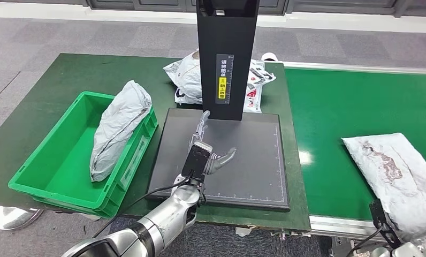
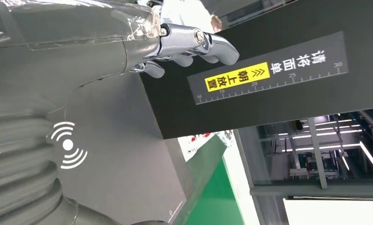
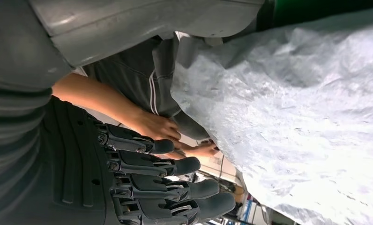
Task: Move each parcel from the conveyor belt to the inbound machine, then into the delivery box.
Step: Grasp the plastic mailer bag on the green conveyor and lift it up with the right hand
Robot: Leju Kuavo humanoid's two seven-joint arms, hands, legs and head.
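A grey crumpled parcel (image 1: pixel 394 172) lies on the green conveyor belt (image 1: pixel 350 107) at the right. My right hand (image 3: pixel 142 183) sits close beside that parcel (image 3: pixel 306 117), fingers stretched out and holding nothing. The inbound machine has a dark flat platform (image 1: pixel 248 171) and a black tower (image 1: pixel 226 59) with a yellow label. Above the platform's left part hovers my left hand (image 1: pixel 206 152), fingers apart and empty; its fingertips (image 2: pixel 194 44) point at the tower (image 2: pixel 278 70). Another grey parcel (image 1: pixel 117 126) leans in the green delivery box (image 1: pixel 55 160) at the left.
White printed bags (image 1: pixel 187 77) lie behind the tower on the green table. A person's hands (image 3: pixel 166 129) and dark trousers show beyond my right hand, near the parcel's edge. The table's front edge runs just below the platform.
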